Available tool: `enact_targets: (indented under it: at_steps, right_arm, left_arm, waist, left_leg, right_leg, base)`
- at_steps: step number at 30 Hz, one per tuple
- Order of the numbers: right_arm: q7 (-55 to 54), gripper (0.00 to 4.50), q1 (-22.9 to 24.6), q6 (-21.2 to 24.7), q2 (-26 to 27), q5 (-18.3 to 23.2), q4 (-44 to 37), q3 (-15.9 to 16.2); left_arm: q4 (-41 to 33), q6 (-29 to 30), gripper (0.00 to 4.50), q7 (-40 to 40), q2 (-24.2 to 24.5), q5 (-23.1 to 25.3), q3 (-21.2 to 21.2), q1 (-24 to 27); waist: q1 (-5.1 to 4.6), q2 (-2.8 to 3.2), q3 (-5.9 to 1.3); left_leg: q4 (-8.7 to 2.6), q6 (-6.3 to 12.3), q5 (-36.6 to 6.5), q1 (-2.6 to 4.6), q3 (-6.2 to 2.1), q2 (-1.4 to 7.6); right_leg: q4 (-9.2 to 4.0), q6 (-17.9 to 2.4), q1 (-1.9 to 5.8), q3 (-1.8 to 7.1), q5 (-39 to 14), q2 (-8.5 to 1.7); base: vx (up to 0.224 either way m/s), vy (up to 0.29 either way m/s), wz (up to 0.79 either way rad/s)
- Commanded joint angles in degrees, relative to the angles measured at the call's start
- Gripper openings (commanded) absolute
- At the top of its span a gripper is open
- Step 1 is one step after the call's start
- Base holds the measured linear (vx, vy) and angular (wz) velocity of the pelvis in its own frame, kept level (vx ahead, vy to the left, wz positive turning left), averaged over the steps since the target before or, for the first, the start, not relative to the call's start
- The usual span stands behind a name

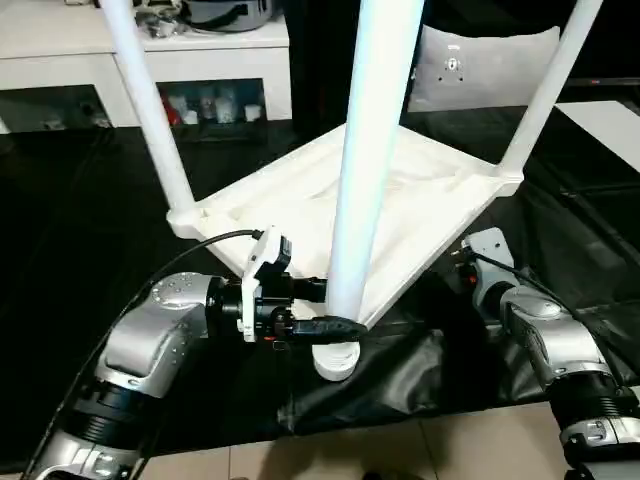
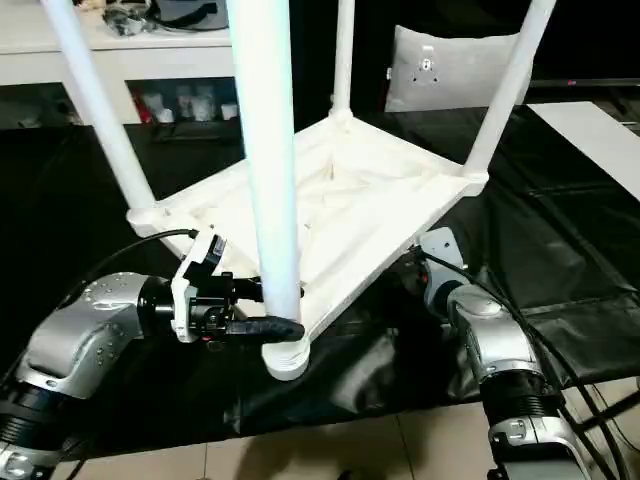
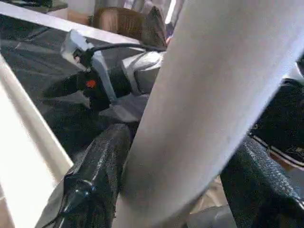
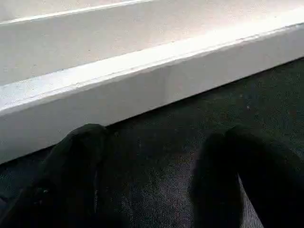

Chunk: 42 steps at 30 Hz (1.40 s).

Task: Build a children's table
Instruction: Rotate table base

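The white children's table top (image 1: 420,215) lies upside down on the black-covered work table, tilted, with long white legs standing up from its corner sockets. The nearest leg (image 1: 370,150) rises from the near corner socket (image 1: 336,362). My left gripper (image 1: 335,310) is shut on this leg just above the socket; in the left wrist view the leg (image 3: 204,104) sits between the black fingers (image 3: 95,180). My right gripper (image 4: 152,142) is low at the top's right near rim (image 4: 142,80), open, with only black cloth between its fingers.
Other legs stand at the left corner (image 1: 150,110), the right corner (image 1: 545,90) and the far corner (image 2: 343,60). A white shelf unit (image 1: 150,50) and a grey cushion (image 1: 480,65) stand behind. The black cover (image 1: 400,380) hangs over the front edge above the floor tiles (image 1: 400,450).
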Motion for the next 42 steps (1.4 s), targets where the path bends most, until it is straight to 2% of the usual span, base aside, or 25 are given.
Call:
enact_targets:
  at_steps: [1, 2, 5, 11, 15, 17, 23, 25, 27, 28, 29, 31, 33, 36, 41, 42]
  right_arm:
    - [3.5, 4.50, -0.6, -1.9, 2.4, 0.7, -2.8, 3.7]
    - [4.6, 4.50, -0.8, -2.8, 3.1, 0.1, -2.9, 5.1]
    - [5.7, 4.50, -1.5, -3.7, 4.3, -0.8, -2.5, 6.4]
    - [7.4, 4.50, -3.2, -6.1, 5.7, -2.1, -1.1, 8.1]
    - [8.7, 4.50, -4.5, -7.7, 6.5, -3.0, -0.1, 9.2]
    - [9.4, 4.50, -5.4, -8.7, 7.1, -3.5, 1.0, 9.4]
    - [11.6, 4.50, -6.2, -10.7, 7.7, -3.7, 2.1, 10.5]
    - [12.4, 4.50, -6.3, -11.9, 8.0, -4.1, 2.2, 11.2]
    - [9.4, 4.50, -7.1, -12.3, 8.6, -5.7, 4.2, 10.3]
    - [9.2, 4.50, -7.1, -12.3, 8.6, -5.7, 4.2, 10.3]
    - [7.5, 4.50, -7.2, -11.6, 8.6, -5.6, 4.7, 9.3]
    - [6.9, 4.50, -7.0, -11.1, 8.5, -5.3, 4.8, 8.7]
    - [5.6, 4.50, -6.2, -10.0, 7.7, -4.8, 4.4, 7.2]
    - [3.3, 4.50, -4.7, -9.3, 5.9, -4.0, 4.0, 4.4]
    - [3.1, 4.50, -2.3, -10.4, 3.3, -3.9, 2.9, 2.3]
    - [3.7, 4.50, -1.6, -9.2, 2.7, -3.3, 2.1, 1.5]
  left_arm:
    - [-2.7, 0.7, 3.07, -0.3, -1.0, -1.7, -2.4, -0.8]
    - [-3.0, 0.9, 3.07, -0.1, -1.4, -1.9, -2.7, -0.9]
    - [-3.7, 1.5, 3.07, 0.3, -1.9, -2.1, -3.0, -0.9]
    - [-4.7, 2.3, 3.07, 0.5, -2.7, -2.4, -3.1, -0.9]
    - [-5.0, 2.3, 3.07, 1.0, -3.4, -2.4, -3.4, -1.1]
    - [-4.8, 2.0, 3.07, 1.4, -4.2, -2.3, -3.6, -1.4]
    - [-4.0, 0.9, 3.07, 2.2, -5.6, -1.7, -4.0, -2.2]
    - [-2.8, -1.0, 3.07, 3.5, -6.8, -0.3, -4.1, -3.0]
    - [2.0, -6.6, 3.07, 10.1, -9.6, 5.2, -3.4, -5.1]
    - [2.3, -6.9, 3.07, 10.7, -9.8, 5.5, -3.3, -5.2]
    - [7.0, -10.8, 3.07, 16.6, -11.7, 9.2, -2.2, -7.2]
    - [8.6, -11.9, 3.07, 18.4, -12.2, 10.1, -1.7, -7.9]
    - [10.9, -14.3, 3.07, 20.9, -12.6, 11.7, -1.2, -9.0]
    - [13.8, -17.7, 3.07, 25.9, -13.3, 14.2, -0.4, -10.3]
    - [16.4, -19.2, 3.07, 29.7, -13.7, 16.6, 0.3, -10.9]
    - [17.0, -20.2, 3.07, 30.2, -13.7, 17.5, 0.1, -10.8]
  waist:
    - [0.37, -0.79, -3.98]
    - [0.13, -0.86, -4.02]
    - [-0.39, -0.96, -3.86]
    - [-0.98, -0.87, -3.66]
    - [-0.98, -0.90, -3.68]
    - [-0.96, -1.21, -3.83]
    - [-0.56, -1.20, -4.00]
    - [-0.55, -1.28, -4.00]
    - [-0.70, -1.36, -3.87]
    - [-0.74, -1.39, -3.79]
    - [-0.78, -1.38, -3.54]
    - [-0.84, -1.52, -3.48]
    - [-0.87, -1.67, -3.63]
    - [-0.66, -1.52, -3.67]
    - [-0.20, -1.68, -3.85]
    - [-0.25, -1.72, -3.85]
  left_leg:
    - [-3.59, 4.02, -6.3, -1.14, 0.50, 0.44]
    - [-3.54, 4.17, -6.2, -1.22, 0.50, 0.47]
    - [-3.55, 4.11, -6.9, -1.29, 0.45, 0.47]
    - [-3.57, 3.71, -9.4, -0.95, 0.41, 0.48]
    - [-3.58, 3.81, -9.2, -0.91, 0.41, 0.58]
    - [-3.51, 3.83, -8.0, -0.99, 0.50, 0.62]
    - [-3.40, 4.38, -6.1, -1.04, 0.57, 0.64]
    - [-3.29, 4.62, -5.8, -1.28, 0.59, 0.64]
    - [-3.23, 4.58, -6.6, -1.23, 0.65, 0.53]
    - [-3.23, 4.42, -7.3, -1.13, 0.66, 0.49]
    - [-3.13, 3.58, -9.9, -1.07, 0.65, 0.34]
    - [-3.13, 3.26, -11.1, -1.20, 0.46, 0.18]
    - [-2.91, 3.23, -11.3, -1.14, 0.42, -0.06]
    - [-2.85, 3.83, -11.2, -0.87, 0.48, 0.00]
    - [-2.83, 4.05, -11.0, -1.14, 0.48, 0.08]
    - [-2.82, 4.33, -10.6, -1.62, 0.42, -0.10]
  right_leg:
    - [-3.45, -8.8, 4.09, 2.80, -19.0, -2.62]
    - [-3.38, -9.1, 4.13, 2.85, -18.4, -2.68]
    - [-3.48, -9.2, 4.11, 2.84, -19.4, -2.65]
    - [-4.06, -7.9, 3.73, 2.74, -24.2, -2.57]
    - [-3.82, -8.5, 3.68, 2.88, -22.7, -2.55]
    - [-3.48, -9.5, 3.75, 3.04, -20.2, -2.56]
    - [-2.96, -10.7, 3.88, 3.24, -16.7, -2.57]
    - [-2.87, -11.0, 3.93, 3.26, -15.8, -2.57]
    - [-3.21, -10.5, 3.73, 3.21, -17.4, -2.42]
    - [-3.41, -10.2, 3.65, 3.15, -18.6, -2.38]
    - [-4.05, -8.0, 3.58, 2.93, -23.6, -2.34]
    - [-4.42, -6.0, 3.68, 2.67, -26.9, -2.42]
    - [-5.00, -3.5, 3.45, 2.52, -29.9, -2.50]
    - [-5.34, -3.3, 2.95, 2.36, -30.2, -2.32]
    - [-4.97, -3.4, 3.17, 2.22, -28.6, -2.28]
    - [-5.07, -3.0, 3.43, 2.11, -28.6, -2.25]
  base:
    - [0.000, 0.000, 0.00]
    - [0.000, 0.000, 0.00]
    - [0.000, 0.000, 0.00]
    - [0.000, 0.000, 0.00]
    - [0.000, 0.000, 0.00]
    - [0.000, 0.000, 0.00]
    - [0.000, 0.000, 0.00]
    - [0.000, 0.000, 0.00]
    - [0.000, 0.000, 0.00]
    - [0.000, 0.000, 0.00]
    - [0.000, 0.000, 0.00]
    - [0.000, 0.000, 0.00]
    - [0.000, 0.000, 0.00]
    - [0.000, 0.000, 0.00]
    - [0.000, 0.000, 0.00]
    - [0.000, 0.000, 0.00]
